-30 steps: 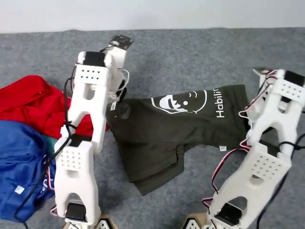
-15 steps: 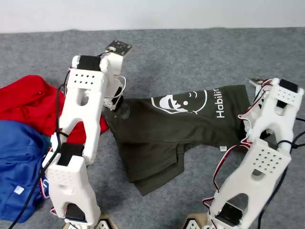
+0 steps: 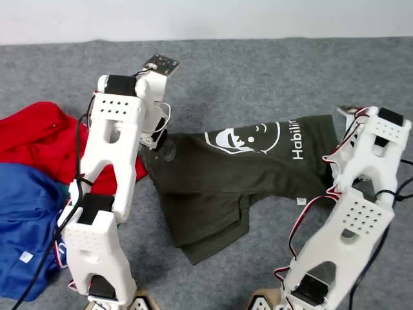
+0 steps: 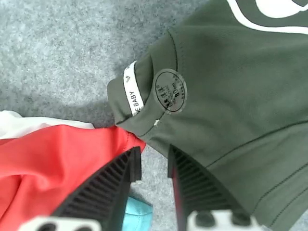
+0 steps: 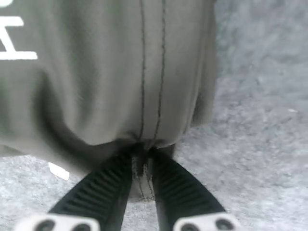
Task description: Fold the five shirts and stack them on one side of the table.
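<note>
A dark olive shirt (image 3: pixel 239 168) with a white print lies folded in half lengthwise in the middle of the grey table, one part folded under toward the front. My left gripper (image 3: pixel 157 139) hovers at its collar corner. In the left wrist view the left gripper (image 4: pixel 153 161) is narrowly open, with nothing between its fingers, just short of the olive shirt (image 4: pixel 231 86), near its neck label (image 4: pixel 131 89) and round sticker (image 4: pixel 169 91). My right gripper (image 3: pixel 339 160) sits at the shirt's opposite edge. The right wrist view has the right gripper (image 5: pixel 142 159) shut on a bunched fold of the olive shirt (image 5: pixel 120 72).
A red shirt (image 3: pixel 39 139) and a blue shirt (image 3: pixel 26 213) lie heaped at the table's left edge, with the red shirt (image 4: pixel 57 154) touching the olive collar. A teal scrap (image 4: pixel 137 216) peeks from under the red one. Bare grey table (image 3: pixel 258 77) lies behind the olive shirt.
The left arm swung leftward and its gripper drew back slightly at the collar. The right arm shifted a little toward the front. The olive shirt has hardly moved.
</note>
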`<action>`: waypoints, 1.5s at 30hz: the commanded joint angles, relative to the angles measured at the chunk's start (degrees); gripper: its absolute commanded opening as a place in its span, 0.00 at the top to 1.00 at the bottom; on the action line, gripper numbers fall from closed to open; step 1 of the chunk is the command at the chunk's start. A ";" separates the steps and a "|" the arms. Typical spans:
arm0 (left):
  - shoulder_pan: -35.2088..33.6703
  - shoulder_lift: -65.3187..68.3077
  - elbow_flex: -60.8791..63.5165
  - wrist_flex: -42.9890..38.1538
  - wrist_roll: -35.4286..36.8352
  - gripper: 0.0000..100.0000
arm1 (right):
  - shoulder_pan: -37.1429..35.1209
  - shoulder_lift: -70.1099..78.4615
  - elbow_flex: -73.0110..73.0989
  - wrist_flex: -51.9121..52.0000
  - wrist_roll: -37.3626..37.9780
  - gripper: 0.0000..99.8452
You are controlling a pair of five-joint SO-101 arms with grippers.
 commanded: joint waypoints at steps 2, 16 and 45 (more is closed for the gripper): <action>-0.09 -3.96 -0.13 1.67 0.35 0.89 | -0.66 -9.27 -3.16 -0.22 1.76 0.99; -0.09 -3.96 -0.13 1.67 0.44 0.89 | -9.71 -15.25 -2.81 -12.26 1.41 0.99; -0.09 -3.96 -0.22 1.67 0.44 0.89 | 2.59 -17.71 -2.81 7.52 1.41 0.91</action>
